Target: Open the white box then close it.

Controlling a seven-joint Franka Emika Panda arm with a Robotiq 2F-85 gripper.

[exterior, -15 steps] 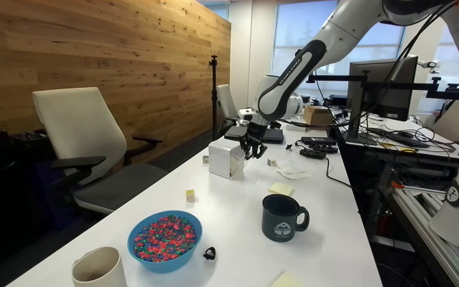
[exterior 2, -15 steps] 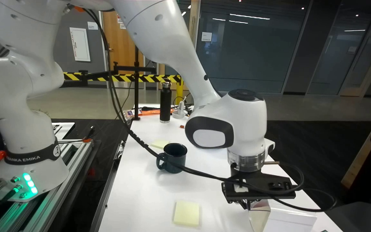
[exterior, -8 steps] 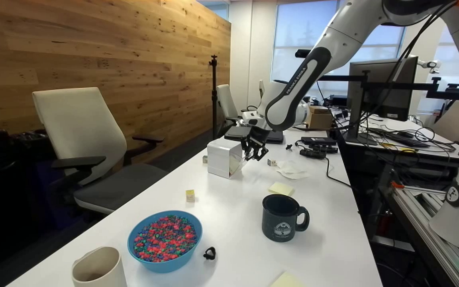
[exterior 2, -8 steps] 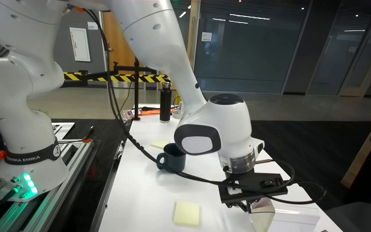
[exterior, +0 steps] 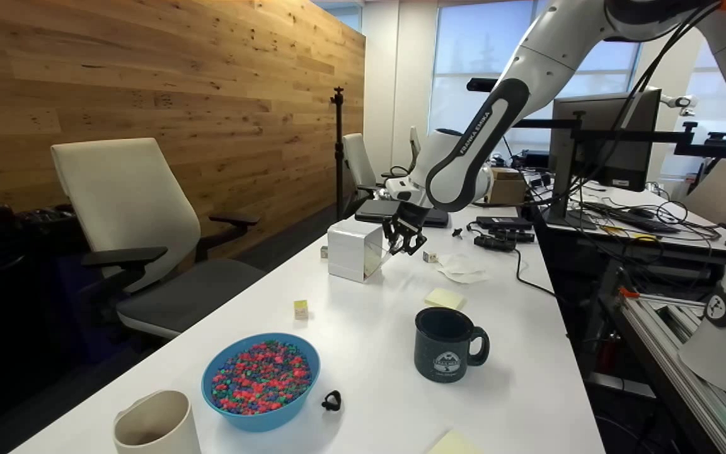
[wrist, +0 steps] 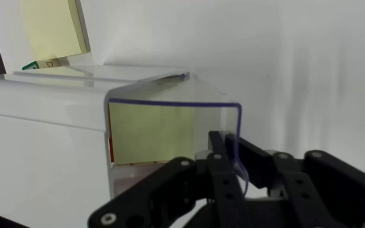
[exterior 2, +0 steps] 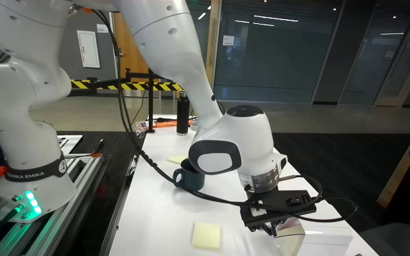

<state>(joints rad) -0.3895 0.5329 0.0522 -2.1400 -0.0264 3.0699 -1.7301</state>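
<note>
The white box [exterior: 350,251] stands on the white table at the far end. It also shows at the lower edge of an exterior view [exterior 2: 327,239] and in the wrist view [wrist: 43,158]. Its clear flap, with a dark purple edge [wrist: 169,103], stands swung out from the box's open side. A pale yellow stack [wrist: 150,136] shows behind the flap. My gripper [wrist: 225,137] has its fingers close together on either side of the flap's outer edge, pinching it. In both exterior views the gripper [exterior: 403,247] is beside the open side [exterior 2: 271,230], low over the table.
A dark mug [exterior: 443,353], blue bowl of beads [exterior: 262,413] and cream cup [exterior: 158,429] stand nearer that camera. A yellow note pad [exterior: 445,299], crumpled paper [exterior: 462,269] and small cubes [exterior: 300,309] lie around the box. Black devices [exterior: 503,232] lie beyond.
My gripper has stayed nearly in place at the flap, and tilted. The flap shows wider and more swung out, and the box has shifted very slightly.
</note>
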